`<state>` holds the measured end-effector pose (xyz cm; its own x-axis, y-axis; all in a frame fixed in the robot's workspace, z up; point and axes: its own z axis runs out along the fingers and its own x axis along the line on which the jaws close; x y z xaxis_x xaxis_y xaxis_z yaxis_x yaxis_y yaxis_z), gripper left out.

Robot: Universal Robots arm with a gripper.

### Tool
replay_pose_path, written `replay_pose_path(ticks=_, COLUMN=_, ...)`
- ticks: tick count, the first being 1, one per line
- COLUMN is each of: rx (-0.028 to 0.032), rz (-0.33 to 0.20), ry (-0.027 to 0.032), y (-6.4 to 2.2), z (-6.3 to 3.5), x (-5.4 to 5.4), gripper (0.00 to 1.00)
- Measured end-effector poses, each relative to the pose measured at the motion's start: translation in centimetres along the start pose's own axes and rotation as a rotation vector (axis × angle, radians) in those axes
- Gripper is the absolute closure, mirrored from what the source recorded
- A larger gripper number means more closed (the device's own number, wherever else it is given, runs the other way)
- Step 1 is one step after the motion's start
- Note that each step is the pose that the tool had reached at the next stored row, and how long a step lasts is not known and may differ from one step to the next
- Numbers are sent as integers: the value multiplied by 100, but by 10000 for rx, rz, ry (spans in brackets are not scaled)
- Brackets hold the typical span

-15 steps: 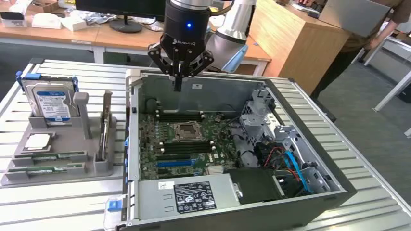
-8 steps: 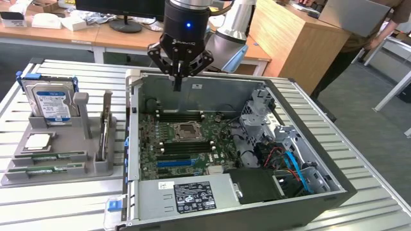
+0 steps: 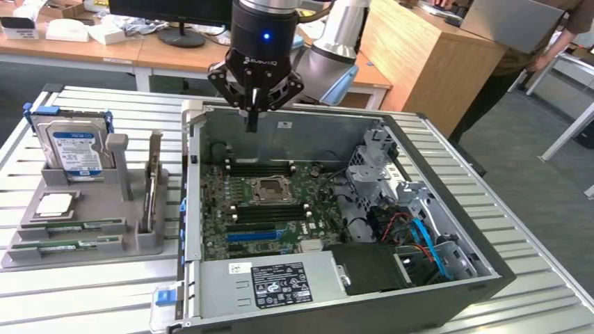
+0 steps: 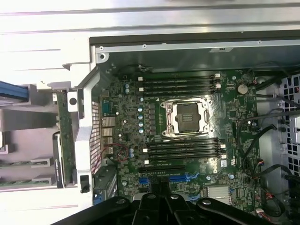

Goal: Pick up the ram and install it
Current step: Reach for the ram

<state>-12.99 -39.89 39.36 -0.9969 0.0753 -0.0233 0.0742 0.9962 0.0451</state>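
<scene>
Two green ram sticks (image 3: 82,225) lie flat in the grey holder (image 3: 93,261) on the exterior view's left, and a third thin green board (image 3: 152,177) stands on edge in it. In the wrist view the flat ram sticks (image 4: 16,164) and the upright board (image 4: 63,136) sit beside the case wall. My gripper (image 3: 250,122) hangs shut over the back of the open computer case (image 3: 352,306), above the motherboard (image 3: 269,209), with nothing between its fingers. Beneath the shut gripper (image 4: 158,197), the wrist view looks down on the black memory slots (image 4: 180,84) and the processor socket (image 4: 185,117).
A silver-and-blue hard drive (image 3: 74,146) stands in the holder's back, with a processor chip (image 3: 54,203) in front of it. Drive cage and cables (image 3: 408,209) fill the case's side on the exterior view's right. A person (image 3: 519,62) stands by a wooden desk behind.
</scene>
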Motion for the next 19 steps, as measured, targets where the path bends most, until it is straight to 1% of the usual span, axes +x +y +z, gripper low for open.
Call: replay_pose_path(ticks=19, rx=1, rz=30, ry=-2, y=-20, z=13, x=261, gripper=90)
